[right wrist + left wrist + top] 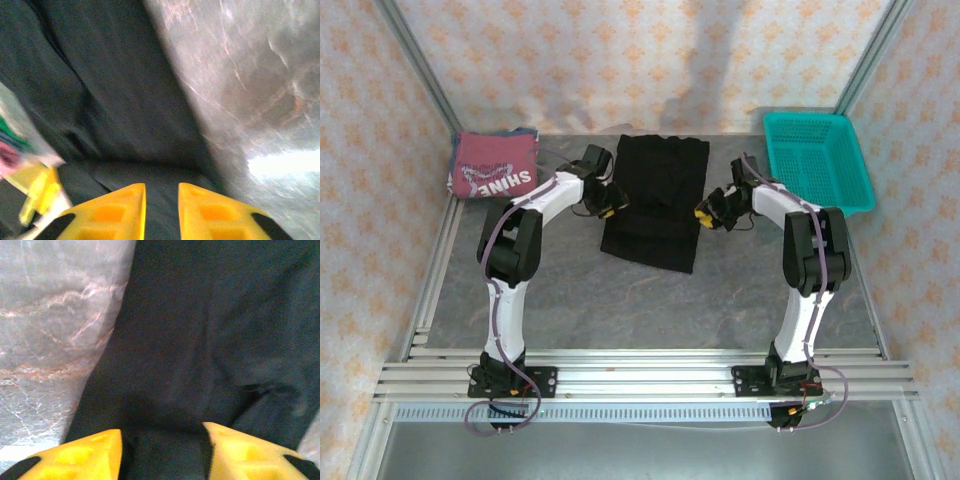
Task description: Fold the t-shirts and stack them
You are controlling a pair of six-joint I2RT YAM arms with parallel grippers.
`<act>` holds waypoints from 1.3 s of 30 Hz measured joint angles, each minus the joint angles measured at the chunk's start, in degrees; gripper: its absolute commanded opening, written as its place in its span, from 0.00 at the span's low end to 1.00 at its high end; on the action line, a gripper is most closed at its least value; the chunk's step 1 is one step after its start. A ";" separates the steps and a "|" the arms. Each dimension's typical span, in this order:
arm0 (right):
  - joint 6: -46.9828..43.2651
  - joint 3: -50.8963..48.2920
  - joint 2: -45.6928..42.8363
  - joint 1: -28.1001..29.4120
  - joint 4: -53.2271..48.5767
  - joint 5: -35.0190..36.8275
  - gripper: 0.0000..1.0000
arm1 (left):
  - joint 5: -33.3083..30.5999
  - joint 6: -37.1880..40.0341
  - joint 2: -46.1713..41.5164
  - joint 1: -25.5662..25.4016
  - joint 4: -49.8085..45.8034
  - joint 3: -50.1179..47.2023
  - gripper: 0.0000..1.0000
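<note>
Black t-shirt (655, 200) lies flat at the ctr of the table (640, 300), folded into a long narrow rectangle running from the far side toward us, w/ a few soft creases. We see the L gripper (608, 211) at its left edge, about halfway along. The R gripper (704, 213) is at the opposite edge, roughly level w/ it, so the two face each other across the cloth. From the left wrist cam the L gripper (161, 440) has its yellow fingers (90, 455) well apart, a moderate gap, w/ black cloth showing btw and below them; nothing is pinched. From the right wrist cam the R gripper (161, 192) shows a narrower gap: fingers parted but close, black cloth beneath, bare marbled table just to the right. No cloth is clamped there as far as we can tell. Red t-shirt (492, 165) w/ white SHINE lettering sits folded in the far left corner, well apart from the black one. Teal basket (805, 118) stands at the far right corner.
</note>
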 measured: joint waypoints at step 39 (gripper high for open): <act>-8.22 -16.50 -11.58 5.07 -0.28 4.70 0.50 | 0.22 -9.11 -14.88 -4.31 10.58 -23.67 0.48</act>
